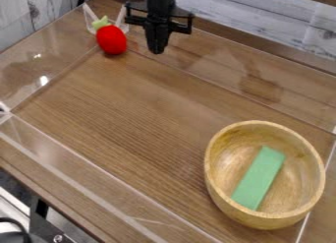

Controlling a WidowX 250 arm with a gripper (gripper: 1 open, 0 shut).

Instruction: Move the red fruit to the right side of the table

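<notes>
Gripper poised beside the red fruit, nothing held yet.
The gripper (160,46) points down with jaws closed and empty, just right of the red fruit (112,38) (far-left corner of the desk (144,119)), so a grasp seems next.

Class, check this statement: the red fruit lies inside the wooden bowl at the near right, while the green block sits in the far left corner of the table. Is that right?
Not quite: the two places are swapped. The camera view shows the red fruit in the far left corner of the table, and the green block lying inside the wooden bowl at the near right.
</notes>
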